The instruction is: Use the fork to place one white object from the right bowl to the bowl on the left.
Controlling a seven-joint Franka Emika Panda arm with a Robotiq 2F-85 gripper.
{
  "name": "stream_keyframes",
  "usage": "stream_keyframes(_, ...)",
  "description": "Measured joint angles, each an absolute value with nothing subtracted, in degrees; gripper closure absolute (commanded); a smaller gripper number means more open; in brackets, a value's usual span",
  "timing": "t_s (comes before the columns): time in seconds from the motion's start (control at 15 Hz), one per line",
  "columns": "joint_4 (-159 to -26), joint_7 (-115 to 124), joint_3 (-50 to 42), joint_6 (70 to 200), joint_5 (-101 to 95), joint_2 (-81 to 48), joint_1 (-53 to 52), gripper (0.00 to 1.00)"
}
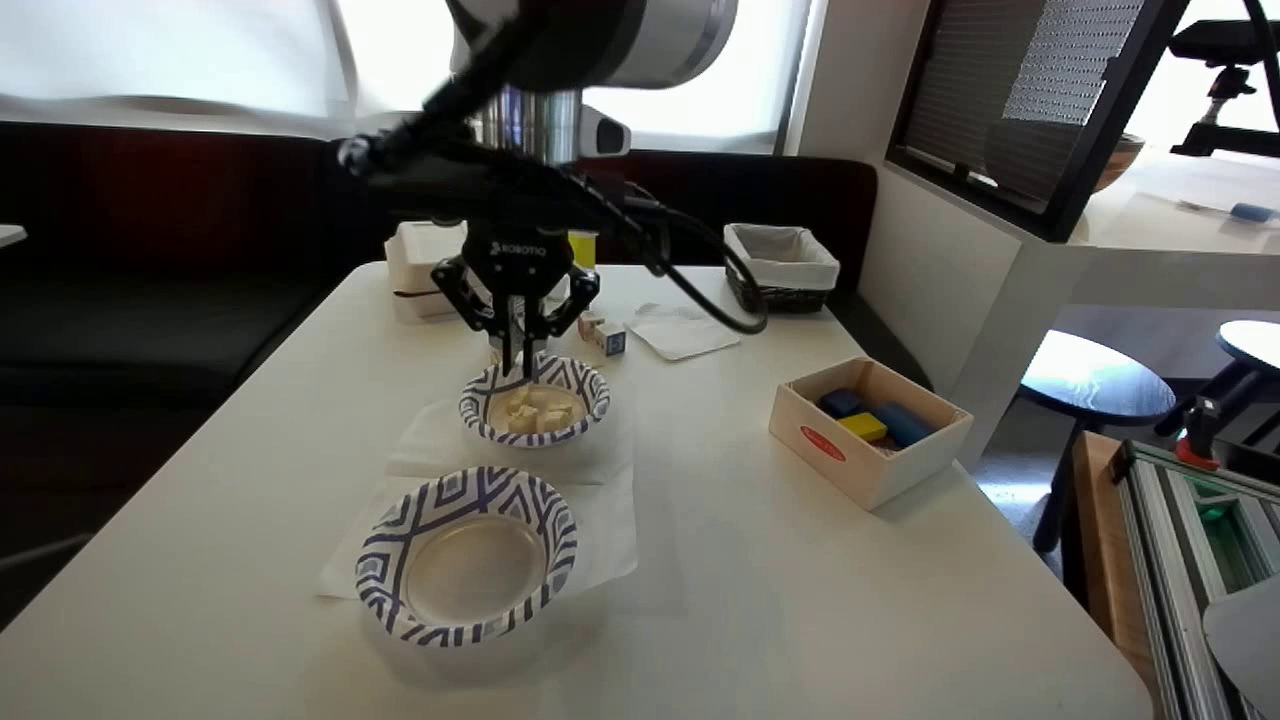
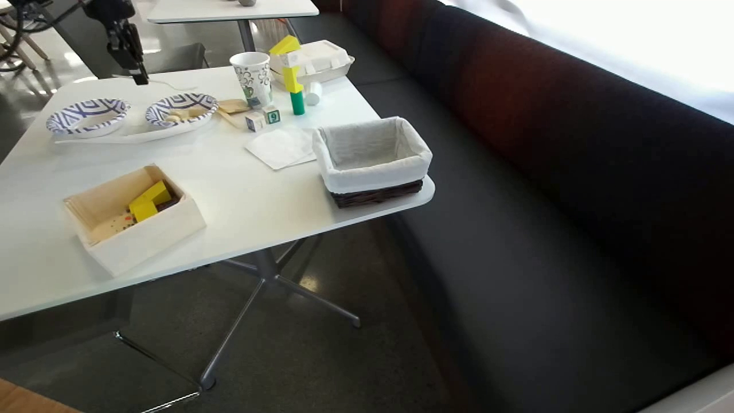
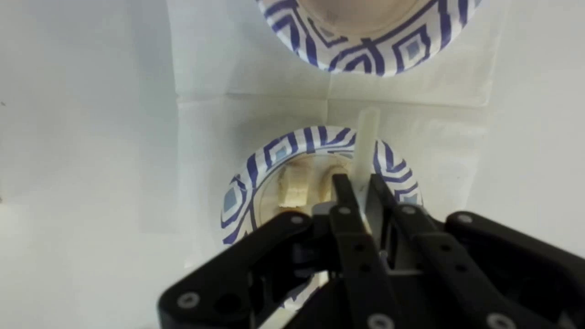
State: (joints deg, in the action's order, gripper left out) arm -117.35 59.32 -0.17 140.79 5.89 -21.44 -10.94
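Note:
Two paper bowls with a blue pattern stand on paper napkins. The nearer bowl in an exterior view (image 1: pixel 475 570) is empty; its edge shows in the wrist view (image 3: pixel 347 59). The other bowl (image 1: pixel 592 392) holds several off-white pieces (image 1: pixel 555 416), which also show in the wrist view (image 3: pixel 295 189). My gripper (image 1: pixel 516 372) is over the bowl with the pieces. Its fingers are closed around a pale fork (image 3: pixel 365 146); the handle end sticks out past the fingertips. The fork also shows thinly in an exterior view (image 2: pixel 171 86). Its tines are not clear.
A wooden box (image 1: pixel 830 470) with colored blocks stands on the table. A lined basket (image 2: pixel 373 178) is at the table's corner. A paper cup (image 2: pixel 252 77), stacked blocks (image 2: pixel 293 80), letter blocks (image 2: pixel 256 121), a takeout box (image 2: pixel 321 60) and a flat napkin (image 2: pixel 281 148) lie behind the bowls.

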Motion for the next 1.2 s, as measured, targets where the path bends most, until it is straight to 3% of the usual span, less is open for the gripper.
stream_keyframes(0.13,-115.1,57.1,1.1,131.7,10.0,-20.1,-9.1,0.97)
stream_keyframes(0.2,-113.5,56.0,1.4,127.0,11.6,-19.9,-8.2,0.88)
stream_keyframes(0.33,-112.4,55.6,1.3,125.7,11.8,-19.7,-7.7,0.88)
stream_keyframes(0.4,-112.6,55.6,1.3,125.7,11.8,-19.8,-7.8,0.97)
stream_keyframes(0.73,-111.3,56.2,1.4,121.4,11.1,-21.1,-8.1,0.97)
stream_keyframes(1.0,-105.5,58.4,1.5,105.8,8.9,-24.4,-9.3,0.97)
stream_keyframes(1.07,-103.3,58.3,1.8,101.2,8.9,-25.4,-9.4,0.88)
stream_keyframes(1.2,-102.2,58.3,1.9,100.1,8.9,-25.8,-9.5,0.88)
